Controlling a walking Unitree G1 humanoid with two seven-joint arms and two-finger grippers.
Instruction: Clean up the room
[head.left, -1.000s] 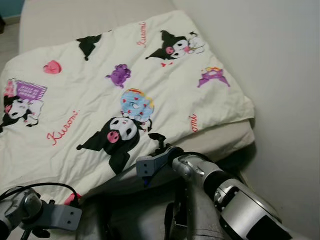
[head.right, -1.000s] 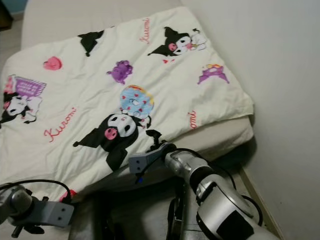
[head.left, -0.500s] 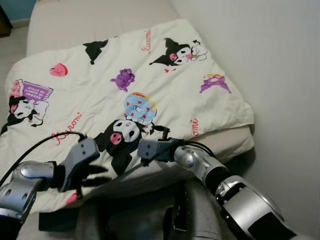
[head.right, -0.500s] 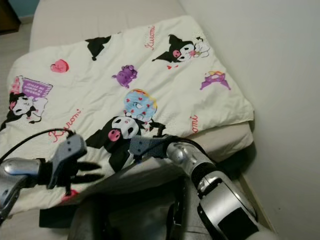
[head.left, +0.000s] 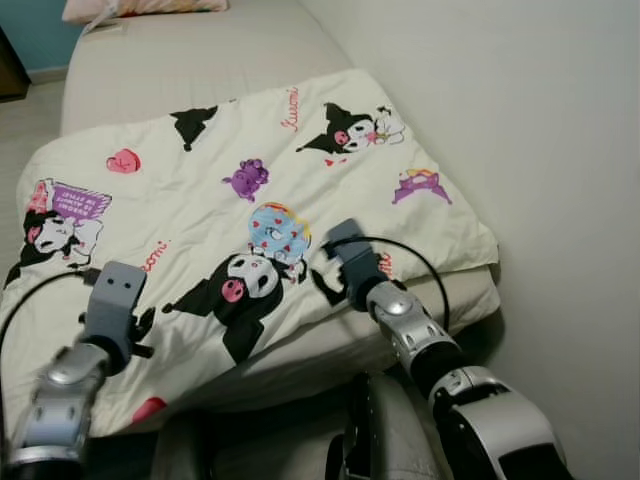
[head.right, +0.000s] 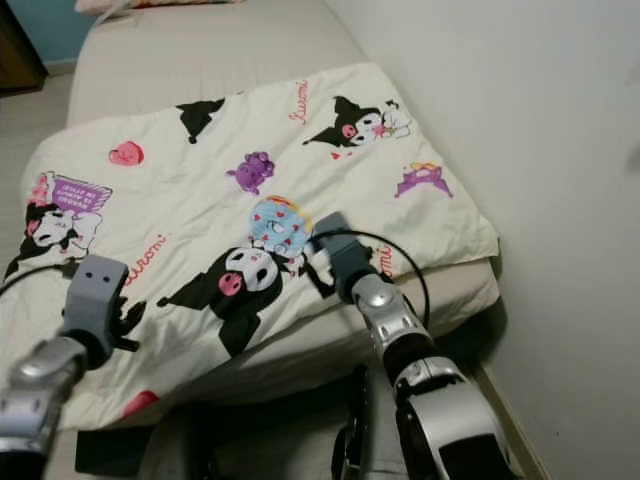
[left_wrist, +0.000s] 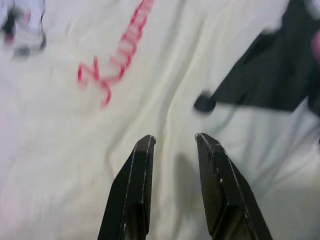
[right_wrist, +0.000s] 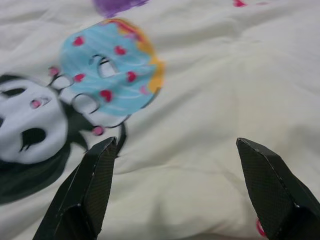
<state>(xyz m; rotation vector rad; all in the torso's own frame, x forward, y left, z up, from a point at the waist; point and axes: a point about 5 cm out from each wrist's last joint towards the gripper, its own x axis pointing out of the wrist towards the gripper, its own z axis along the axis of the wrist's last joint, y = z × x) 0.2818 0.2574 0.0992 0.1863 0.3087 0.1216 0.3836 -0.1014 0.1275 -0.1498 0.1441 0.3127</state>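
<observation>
Both arms raised and reached forward over bed since half second ago. Left gripper (left_wrist: 172, 142) over printed blanket (head.left: 200, 190), fingers narrowly parted, nothing between; red lettering just beyond tips. Right gripper (right_wrist: 175, 150) fingers spread wide, empty, blue donut print beyond one tip. Likely step: straighten blanket. Advice: lower both onto fabric near front edge, pinch one fold each, pull evenly toward mattress (head.left: 180, 60) corners, avoid bunching.

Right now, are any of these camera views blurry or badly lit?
Eye views: evenly lit, fairly sharp; blanket prints readable, dark shadow under the bed's near edge. Left wrist view: left gripper fingers crisp, the fabric and red lettering beyond them smeared. Right wrist view: right gripper open, donut print slightly soft.
</observation>
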